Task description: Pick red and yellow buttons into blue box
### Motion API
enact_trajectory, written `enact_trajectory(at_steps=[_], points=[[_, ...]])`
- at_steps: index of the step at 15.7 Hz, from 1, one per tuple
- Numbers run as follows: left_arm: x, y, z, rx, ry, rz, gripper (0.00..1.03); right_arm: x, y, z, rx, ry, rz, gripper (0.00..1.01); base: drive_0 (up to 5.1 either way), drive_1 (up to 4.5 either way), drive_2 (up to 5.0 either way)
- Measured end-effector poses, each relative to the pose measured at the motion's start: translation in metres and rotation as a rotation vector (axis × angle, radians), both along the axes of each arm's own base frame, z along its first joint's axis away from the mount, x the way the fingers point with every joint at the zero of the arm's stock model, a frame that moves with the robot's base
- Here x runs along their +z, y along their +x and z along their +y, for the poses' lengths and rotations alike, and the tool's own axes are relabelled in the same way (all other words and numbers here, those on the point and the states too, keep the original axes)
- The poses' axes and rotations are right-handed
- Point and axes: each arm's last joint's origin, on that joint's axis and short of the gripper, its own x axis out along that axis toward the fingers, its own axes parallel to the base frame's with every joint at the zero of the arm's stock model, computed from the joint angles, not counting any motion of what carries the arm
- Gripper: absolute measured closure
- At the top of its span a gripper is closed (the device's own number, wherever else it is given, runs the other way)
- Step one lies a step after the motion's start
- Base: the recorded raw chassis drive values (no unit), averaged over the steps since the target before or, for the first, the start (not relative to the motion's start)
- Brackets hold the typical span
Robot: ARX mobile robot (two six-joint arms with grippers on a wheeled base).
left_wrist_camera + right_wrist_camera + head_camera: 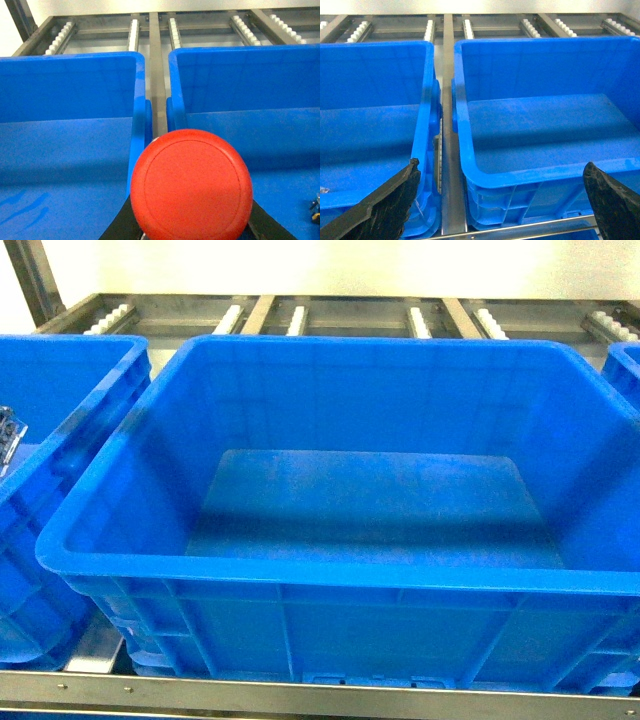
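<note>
In the left wrist view the red button point(191, 184) fills the lower middle, its round cap facing the camera. My left gripper point(191, 227) is shut on it, with black fingers point(119, 227) showing at both sides below the cap. It hangs over the gap between two blue boxes, the left one point(70, 57) and the right one point(240, 52). My right gripper point(502, 167) stands open and holds nothing, in front of the near rim of a blue box point(530, 172). The yellow button is out of view. Neither gripper shows in the head view.
A large blue box point(300, 575) fills the head view, its visible floor bare. Other blue boxes flank it, left point(70, 410) and right point(625, 365). A small shiny part point(6, 435) sits in the left one. A tiny dark object point(315, 209) lies at the frame edge. A metal roller rack point(330, 315) runs behind.
</note>
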Motion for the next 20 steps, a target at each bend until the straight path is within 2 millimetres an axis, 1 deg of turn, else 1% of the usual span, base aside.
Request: enact_trajectory(at_steps=[3, 4, 5, 6, 7, 8, 9, 10, 11, 13, 14, 15, 18, 19, 20], points=[[0.0, 0.001, 0.0, -0.004, -0.001, -0.001, 0.8, 0.001, 0.0, 0.001, 0.002, -0.004, -0.015, 0.03, 0.0, 0.0, 0.0], [0.003, 0.009, -0.005, -0.032, 0.004, -0.004, 0.8, 0.001, 0.0, 0.001, 0.002, -0.004, -0.015, 0.03, 0.0, 0.0, 0.0], [0.015, 0.028, -0.014, -0.09, 0.013, -0.025, 0.8, 0.001, 0.0, 0.001, 0.002, -0.004, -0.015, 0.03, 0.0, 0.0, 0.0], [0.025, 0.042, -0.024, -0.147, 0.035, -0.04, 0.8, 0.001, 0.0, 0.001, 0.002, -0.004, -0.014, 0.03, 0.0, 0.0, 0.0], [0.03, 0.053, -0.033, -0.188, 0.066, -0.045, 0.8, 0.001, 0.0, 0.001, 0.002, -0.003, -0.015, 0.03, 0.0, 0.0, 0.0], [0.03, 0.064, -0.045, -0.262, 0.104, 0.006, 0.8, 0.001, 0.0, 0.001, 0.002, -0.003, -0.015, 0.03, 0.0, 0.0, 0.0], [0.027, 0.079, -0.057, -0.34, 0.12, 0.08, 0.8, 0.001, 0.0, 0.001, 0.003, -0.004, -0.015, 0.03, 0.0, 0.0, 0.0], [0.019, 0.094, -0.069, -0.38, 0.132, 0.17, 0.8, 0.001, 0.0, 0.001, 0.002, -0.003, -0.015, 0.03, 0.0, 0.0, 0.0], [0.008, 0.106, -0.079, -0.466, 0.126, 0.273, 0.8, 0.001, 0.0, 0.001, 0.002, -0.003, -0.015, 0.03, 0.0, 0.0, 0.0], [-0.012, 0.125, -0.098, -0.584, 0.126, 0.437, 0.8, 0.001, 0.0, 0.001, 0.002, -0.003, -0.015, 0.03, 0.0, 0.0, 0.0], [-0.019, 0.129, -0.1, -0.565, 0.154, 0.455, 0.8, 0.001, 0.0, 0.001, 0.003, -0.003, -0.015, 0.03, 0.0, 0.0, 0.0], [-0.024, 0.128, -0.098, -0.544, 0.167, 0.482, 0.8, 0.001, 0.0, 0.001, 0.002, -0.004, -0.015, 0.03, 0.0, 0.0, 0.0], [-0.026, 0.127, -0.096, -0.503, 0.183, 0.462, 0.8, 0.001, 0.0, 0.001, 0.002, -0.004, -0.015, 0.03, 0.0, 0.0, 0.0], [-0.028, 0.125, -0.095, -0.502, 0.181, 0.46, 0.77, 0.001, 0.0, 0.001, 0.002, -0.003, -0.015, 0.03, 0.0, 0.0, 0.0], [-0.029, 0.125, -0.095, -0.493, 0.185, 0.451, 0.65, 0.001, 0.0, 0.001, 0.002, -0.003, -0.015, 0.03, 0.0, 0.0, 0.0]])
